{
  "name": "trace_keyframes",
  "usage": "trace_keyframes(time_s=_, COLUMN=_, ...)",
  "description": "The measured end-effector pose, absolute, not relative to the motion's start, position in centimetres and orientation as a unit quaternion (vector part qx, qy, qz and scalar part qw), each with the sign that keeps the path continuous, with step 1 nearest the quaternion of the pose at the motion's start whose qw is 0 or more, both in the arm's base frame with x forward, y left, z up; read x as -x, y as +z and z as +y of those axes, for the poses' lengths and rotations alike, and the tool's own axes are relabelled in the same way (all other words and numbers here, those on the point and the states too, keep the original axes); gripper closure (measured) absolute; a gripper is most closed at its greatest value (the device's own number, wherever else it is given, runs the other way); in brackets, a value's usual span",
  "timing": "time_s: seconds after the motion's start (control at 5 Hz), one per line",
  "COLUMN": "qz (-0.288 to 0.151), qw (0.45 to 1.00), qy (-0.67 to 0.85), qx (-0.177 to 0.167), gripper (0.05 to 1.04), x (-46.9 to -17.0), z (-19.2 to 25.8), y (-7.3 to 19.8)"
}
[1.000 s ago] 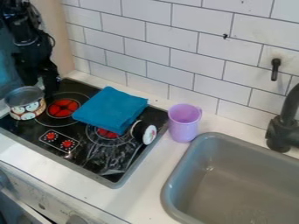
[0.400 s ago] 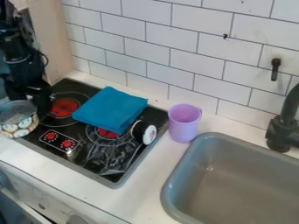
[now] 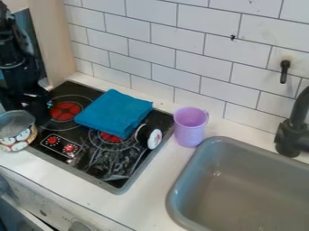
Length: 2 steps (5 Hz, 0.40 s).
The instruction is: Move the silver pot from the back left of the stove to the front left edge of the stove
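Observation:
At the left, the black gripper (image 3: 33, 108) hangs low over the rear left part of the stove (image 3: 129, 173), right beside a small metal pot (image 3: 17, 140) with a patterned band. The pot is at the stove's front left corner, partly cut off by the view's left edge. It is close against the gripper, but is not held. A folded blue cloth (image 3: 114, 113) lies across the back middle of the stove. To its right, a small dark object with a round white patterned face (image 3: 154, 138) rests on its side.
A purple cup (image 3: 189, 128) with a handle stands between the stove and the grey sink (image 3: 181, 185). The black faucet (image 3: 292, 135) rises at the right edge. A white tiled wall (image 3: 199, 67) runs behind, and a beige panel (image 3: 54, 40) stands at the back left.
The gripper has moved toward the front left, and the pot has shifted the same way, from the stove's left side to its front left corner. The cloth, cup and round-faced object stayed in place.

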<state>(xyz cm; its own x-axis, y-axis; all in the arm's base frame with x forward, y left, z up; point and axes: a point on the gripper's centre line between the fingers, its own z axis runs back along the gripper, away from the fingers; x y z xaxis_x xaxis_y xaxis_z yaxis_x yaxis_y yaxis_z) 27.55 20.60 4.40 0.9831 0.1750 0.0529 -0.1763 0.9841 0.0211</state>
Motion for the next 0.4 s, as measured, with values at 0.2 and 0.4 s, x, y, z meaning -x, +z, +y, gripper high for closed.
trace_keyframes(time_s=0.2, qz=-0.024, qw=0.995, qy=0.096, qx=-0.012, gripper=0.081, x=-27.49, z=21.12, y=4.93)
trace_keyframes(time_s=0.4, qz=-0.028, qw=0.995, qy=0.094, qx=-0.009, gripper=0.081, x=-27.95, z=21.36, y=5.73)
